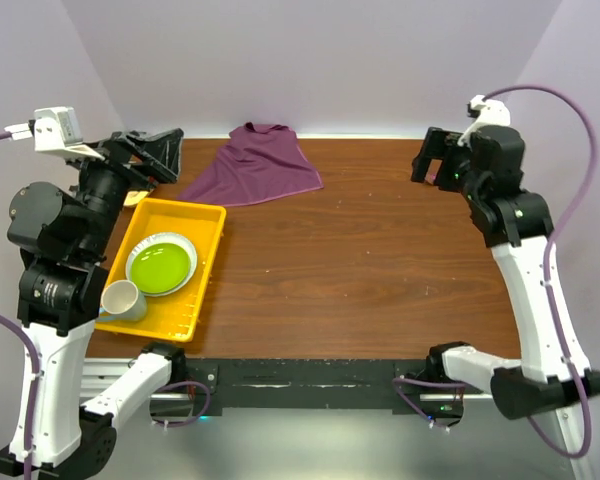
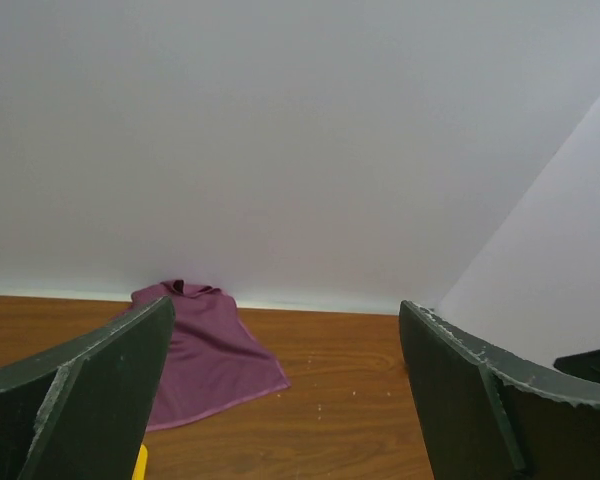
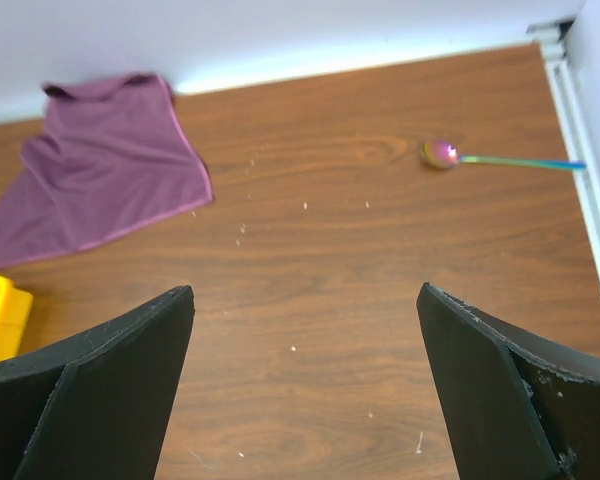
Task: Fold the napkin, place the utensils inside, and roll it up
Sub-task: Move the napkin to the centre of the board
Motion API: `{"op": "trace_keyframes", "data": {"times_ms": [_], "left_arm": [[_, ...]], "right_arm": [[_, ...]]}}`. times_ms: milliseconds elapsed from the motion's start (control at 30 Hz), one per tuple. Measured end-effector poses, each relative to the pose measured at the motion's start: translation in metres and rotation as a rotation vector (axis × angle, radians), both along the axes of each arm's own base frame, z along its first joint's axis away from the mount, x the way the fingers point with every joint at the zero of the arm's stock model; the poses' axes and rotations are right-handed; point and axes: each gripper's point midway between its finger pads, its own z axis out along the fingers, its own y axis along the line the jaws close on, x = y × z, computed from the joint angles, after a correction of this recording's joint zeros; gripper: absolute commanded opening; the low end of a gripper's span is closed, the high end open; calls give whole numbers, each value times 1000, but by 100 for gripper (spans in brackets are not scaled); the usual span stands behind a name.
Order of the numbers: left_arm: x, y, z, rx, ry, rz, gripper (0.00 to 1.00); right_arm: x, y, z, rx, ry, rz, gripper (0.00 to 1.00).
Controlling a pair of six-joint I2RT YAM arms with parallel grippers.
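While both pairs of jaws stand spread, napkin (image 1: pixel 255 165) peaked against back wall (image 1: pixel 310 60), long axis slanting near-left

Soft, even light fills the scene and shadows are faint. A bright strip glows where the back wall (image 1: pixel 310 60) meets the tabletop (image 1: pixel 380 250), with pale sheen on the wood there. In the wrist views the near gripper fingers (image 3: pixel 90 390) look dark and soft-edged.
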Motion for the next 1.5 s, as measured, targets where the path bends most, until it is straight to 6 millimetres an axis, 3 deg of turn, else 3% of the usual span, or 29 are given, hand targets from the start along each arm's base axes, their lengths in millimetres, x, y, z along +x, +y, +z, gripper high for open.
{"op": "trace_keyframes", "data": {"times_ms": [133, 333, 667, 800, 900, 1000, 1300, 1500], "left_arm": [[1, -6, -9, 3, 34, -30, 100], [6, -21, -33, 2, 135, -108, 100], [23, -44, -132, 46, 414, -209, 99], [26, -53, -168, 53, 499, -255, 98], [25, -60, -193, 54, 554, -298, 97], [24, -64, -205, 53, 578, -325, 97], [31, -73, -204, 53, 554, -369, 96], [39, -79, -207, 48, 552, -397, 95]], "right_arm": [[24, 16, -36, 3, 112, 64, 98], [64, 63, -97, 104, 275, 234, 98], [149, 136, -240, 241, 520, 248, 97], [186, 173, -277, 273, 535, 258, 89], [203, 191, -292, 303, 530, 264, 84], [217, 197, -306, 328, 528, 250, 83], [244, 202, -335, 311, 510, 239, 77], [264, 212, -340, 116, 438, 235, 76]]}}
